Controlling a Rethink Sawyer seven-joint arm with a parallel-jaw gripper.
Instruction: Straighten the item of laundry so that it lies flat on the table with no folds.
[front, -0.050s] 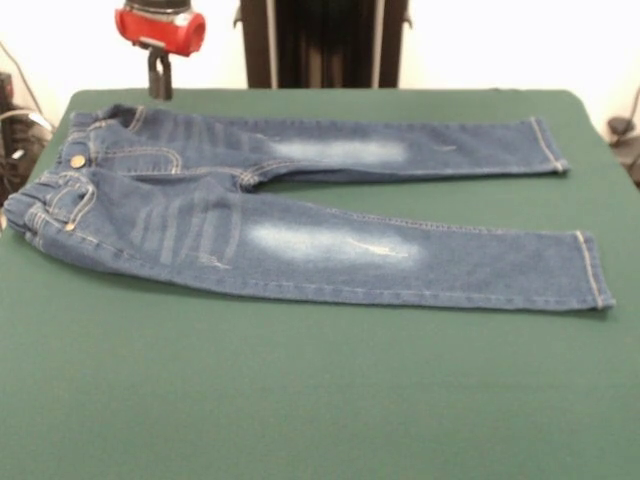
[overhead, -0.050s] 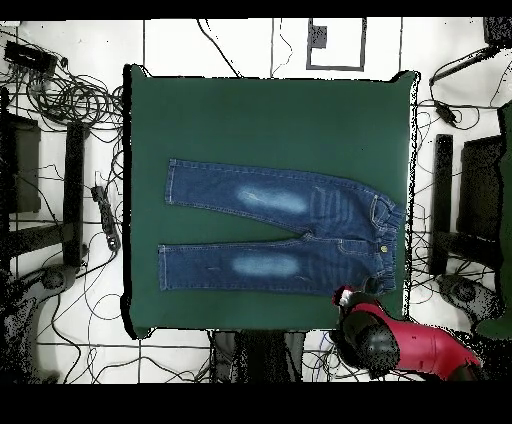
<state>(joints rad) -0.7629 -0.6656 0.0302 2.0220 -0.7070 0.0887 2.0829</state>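
A dark green counter (front, -0.050s: 320, 400) fills most of the front view, its cloth-like top running from edge to edge of the frame. In the overhead view it sits as a green rectangle in the middle, with a white floor (overhead, -0.050s: 240, 45) and tangled black cables (overhead, -0.050s: 70, 95) around it.

A small pair of blue denim jeans (front, -0.050s: 300, 240) lies spread on the counter. In the front view the waistband is at the left of the frame and both legs stretch to the right, lying slightly apart with green showing between them. Each thigh has a faded whitish patch. Tan stitching outlines the pockets and seams, and a metal button (front, -0.050s: 77, 161) sits at the waistband. The waistband end looks a little bunched and raised; the legs look flat.

The red and black arm (overhead, -0.050s: 400, 348) shows at the lower right of the overhead view. In the front view the end effector (front, -0.050s: 160, 78) hangs at the upper left, just behind the waistband corner, below a red housing. It is closed.
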